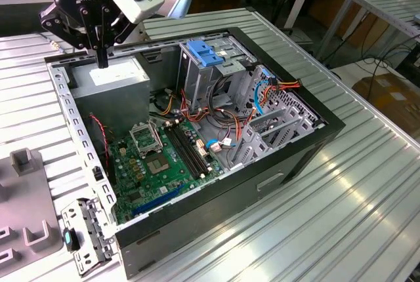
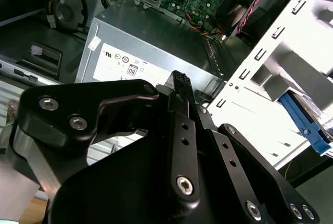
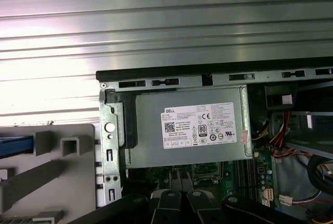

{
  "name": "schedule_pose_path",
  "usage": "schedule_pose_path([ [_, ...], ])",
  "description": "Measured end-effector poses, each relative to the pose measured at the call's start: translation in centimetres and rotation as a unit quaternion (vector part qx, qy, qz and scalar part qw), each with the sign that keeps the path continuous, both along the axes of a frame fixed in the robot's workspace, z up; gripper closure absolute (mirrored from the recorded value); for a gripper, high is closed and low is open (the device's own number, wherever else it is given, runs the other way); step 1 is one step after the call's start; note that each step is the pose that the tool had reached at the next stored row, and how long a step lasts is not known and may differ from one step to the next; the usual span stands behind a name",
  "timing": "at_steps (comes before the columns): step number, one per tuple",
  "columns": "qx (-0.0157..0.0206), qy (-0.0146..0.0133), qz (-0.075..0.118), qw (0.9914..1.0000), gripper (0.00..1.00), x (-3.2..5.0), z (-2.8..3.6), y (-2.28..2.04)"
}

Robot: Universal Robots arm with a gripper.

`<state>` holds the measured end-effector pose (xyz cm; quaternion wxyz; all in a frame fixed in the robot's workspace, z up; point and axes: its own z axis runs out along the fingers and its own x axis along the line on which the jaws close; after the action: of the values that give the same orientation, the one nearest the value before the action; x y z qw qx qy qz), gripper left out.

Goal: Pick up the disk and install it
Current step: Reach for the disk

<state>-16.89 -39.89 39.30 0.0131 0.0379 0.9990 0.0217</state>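
My gripper (image 1: 102, 60) hangs at the back corner of the open computer case (image 1: 197, 216), on the exterior view's left. Its black fingers (image 2: 180, 86) point down, pressed together with nothing between them. They hover just above the grey power-supply box (image 1: 118, 72). The disk shows as a blue plastic edge (image 3: 14, 146) resting in the grey holder (image 3: 62, 177) outside the case wall. In the second wrist view its blue frame (image 2: 306, 125) sits past the white perforated case rail (image 2: 281, 67). The gripper is well apart from the disk.
Inside the case lie the green motherboard (image 1: 164, 157), loose cables (image 1: 223, 121) and a tall metal drive cage (image 1: 197, 79) topped by a blue latch (image 1: 207, 54). The case stands on a ribbed metal table (image 1: 341, 190). A detached bracket (image 1: 82, 236) lies at the case's near corner.
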Motion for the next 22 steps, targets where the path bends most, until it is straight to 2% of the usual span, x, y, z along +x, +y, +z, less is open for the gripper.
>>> schedule_pose_path([
  [22, 0.0000, 0.0001, 0.000, 1.00000, 0.89, -0.87, -0.03, 0.00],
])
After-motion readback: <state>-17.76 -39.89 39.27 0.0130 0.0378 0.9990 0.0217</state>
